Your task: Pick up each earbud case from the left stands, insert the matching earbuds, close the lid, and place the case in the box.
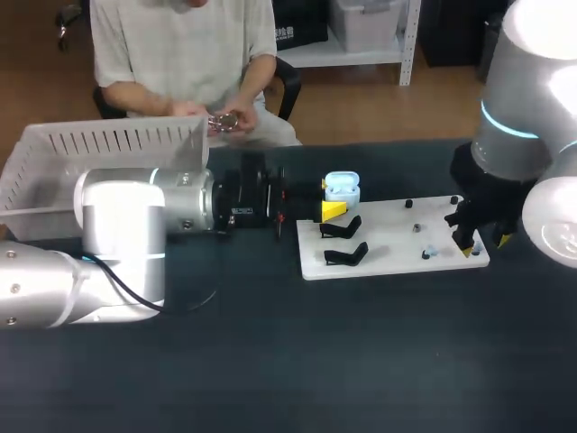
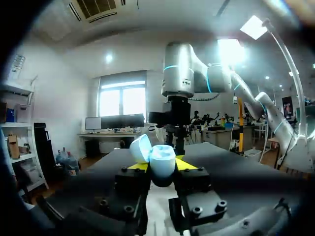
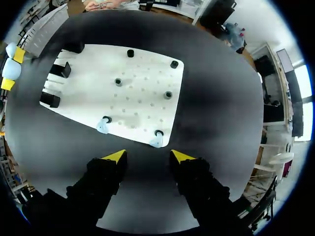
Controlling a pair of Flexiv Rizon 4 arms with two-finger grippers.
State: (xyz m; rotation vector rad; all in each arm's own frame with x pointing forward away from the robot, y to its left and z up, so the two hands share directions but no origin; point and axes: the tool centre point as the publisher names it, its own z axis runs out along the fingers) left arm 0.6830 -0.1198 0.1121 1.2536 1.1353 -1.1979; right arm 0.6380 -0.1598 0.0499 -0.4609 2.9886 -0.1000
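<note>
Holding the light-blue earbud case (image 1: 342,188) clamped lid-open (evidently presented for loading), the left gripper (image 1: 329,198) sits beside the stands (image 1: 343,227); the right gripper (image 3: 145,156) hovers spread above two earbuds (image 3: 156,141).

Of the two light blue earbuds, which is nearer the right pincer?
The earbud at the white board's corner, directly ahead of the right pincer; the other earbud sits farther along that edge.

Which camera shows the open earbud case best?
The left wrist view: the earbud case sits close, lid open, held by the left gripper. The head view shows it small; the right wrist view, only far off.
</note>
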